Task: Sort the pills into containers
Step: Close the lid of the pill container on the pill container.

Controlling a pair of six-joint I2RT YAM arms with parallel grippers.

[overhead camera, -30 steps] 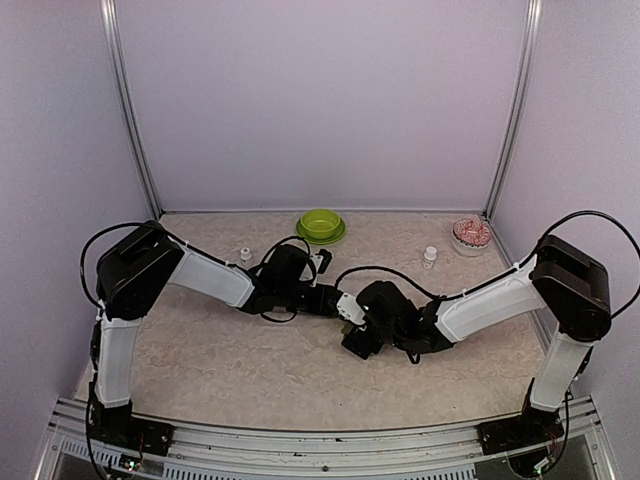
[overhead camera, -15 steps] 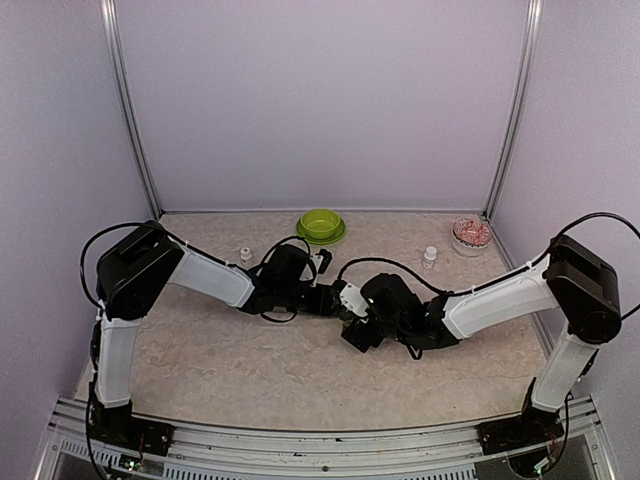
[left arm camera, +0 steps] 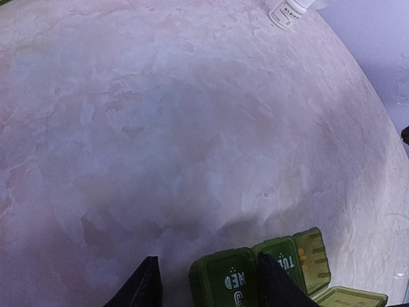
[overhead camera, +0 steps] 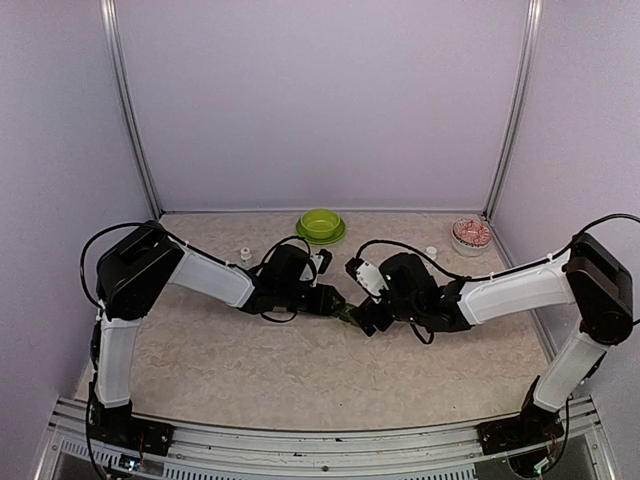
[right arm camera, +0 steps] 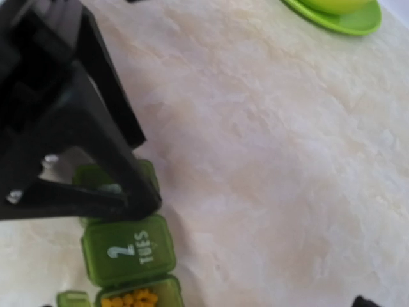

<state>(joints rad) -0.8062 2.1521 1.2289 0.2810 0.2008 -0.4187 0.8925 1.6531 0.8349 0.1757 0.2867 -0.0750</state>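
Note:
The dark green pill box (overhead camera: 347,314) lies mid-table between both grippers. In the left wrist view the box (left arm camera: 233,281) has its end compartment between my left gripper's (left arm camera: 214,288) open jaws; the right finger overlaps it, the left finger stands apart. In the right wrist view the TUES lid (right arm camera: 128,256) is shut and the compartment beside it is open, holding small yellow pills (right arm camera: 131,299). The left gripper's black fingers (right arm camera: 96,153) rest over the box's far end. My right gripper (overhead camera: 373,319) hovers just right of the box, open and empty; only one fingertip (right arm camera: 365,302) shows.
A lime green bowl (overhead camera: 321,224) stands at the back centre. A clear dish of pinkish pieces (overhead camera: 471,232) is at the back right. Small white bottles stand at the back left (overhead camera: 245,254) and behind the right arm (overhead camera: 431,252); one shows in the left wrist view (left arm camera: 287,9).
My right arm has swung from the near side of the box toward the back and right, its wrist rising. The left arm and the box have stayed put.

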